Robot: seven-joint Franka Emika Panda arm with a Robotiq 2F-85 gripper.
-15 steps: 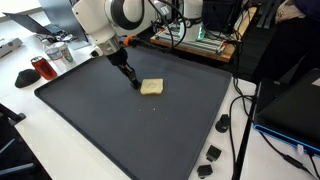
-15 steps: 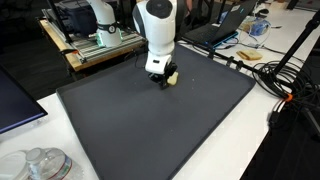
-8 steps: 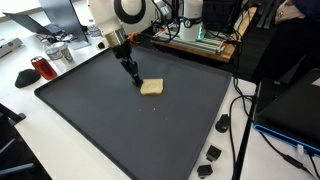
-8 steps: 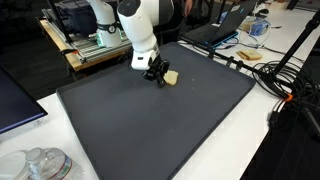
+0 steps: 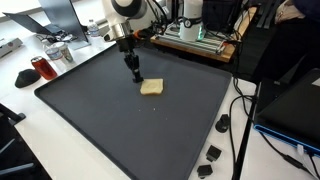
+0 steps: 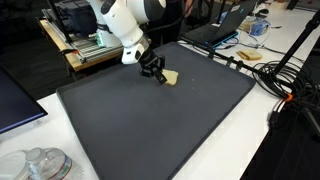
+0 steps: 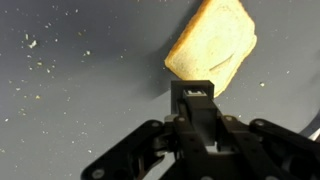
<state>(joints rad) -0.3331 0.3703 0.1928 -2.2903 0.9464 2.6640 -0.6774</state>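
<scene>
A pale slice of bread (image 5: pixel 151 87) lies flat on the dark mat (image 5: pixel 120 130), toward its far side. My gripper (image 5: pixel 136 76) points down at the mat right beside the slice, its tip at the slice's edge. The same pairing shows in an exterior view, gripper (image 6: pixel 160 76) next to the bread (image 6: pixel 171 77). In the wrist view the fingers (image 7: pixel 196 92) are slightly apart, and the bread (image 7: pixel 212 45) sits just past their tip, touching or nearly so.
A red can (image 5: pixel 40 68) stands off the mat on the white table. Small black parts (image 5: pixel 213 153) and cables lie near the mat's corner. A wooden rack with electronics (image 5: pixel 200 40) runs behind. A clear container (image 6: pixel 40 165) sits near the front corner.
The arm's upper body has swung back and tilted over, while the fingertips stay beside the bread. The bread has not visibly moved.
</scene>
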